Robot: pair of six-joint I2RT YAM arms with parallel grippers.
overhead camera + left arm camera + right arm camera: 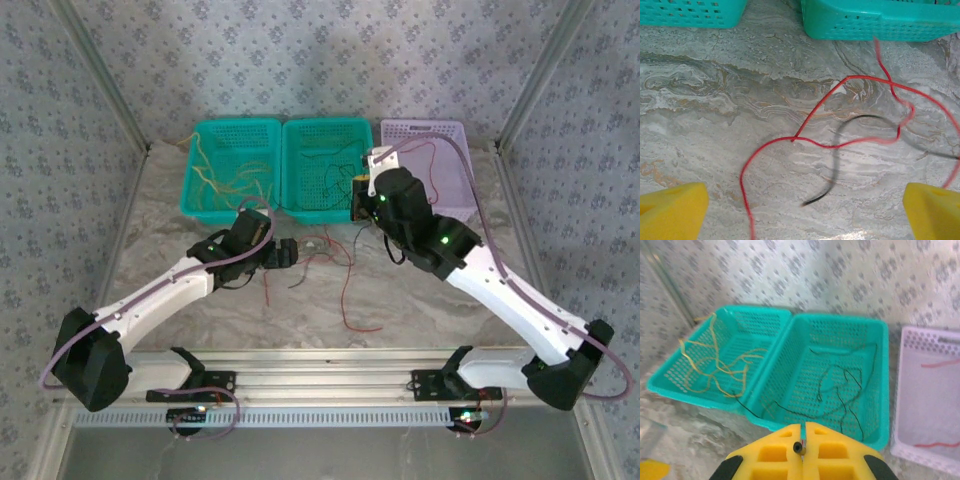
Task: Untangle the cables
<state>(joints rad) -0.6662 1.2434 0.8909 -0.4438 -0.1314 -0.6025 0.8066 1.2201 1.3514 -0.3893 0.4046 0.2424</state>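
Top view first: the sorting looks well underway. The left teal perforated plastic basket [236, 124] has the thin yellow cables [232, 180] in it. The middle teal plastic basket [328, 124] has the thin black cables [338, 175], and a lilac plastic basket [422, 125] sits to the right. What's left, I'd say, is the loose stuff on the marble-look tabletop [420, 310]. That's the thin red cables [347, 290] and a dark strand [300, 278], sprawled just in front of the baskets. The left gripper [287, 252] hangs low right beside that pile. The right gripper [358, 193] is up over the near edge of the middle basket.

Left wrist view: the yellow fingertips [671, 210] sit in the two bottom corners, so the jaws are spread wide with nothing between them. Here you get detail the top view misses. A red cable [815, 142] loops across a blurry black cable [836, 160] on the table, so those two are crossed, not separated.

Right wrist view: the right gripper [801, 440] has its pads pressed together, with a small dark cable tip [799, 446] pinched between them. I can't trace which black strand it belongs to. This angle also shows red strands [939, 363] already lying in the lilac basket, which can be made out from above too.
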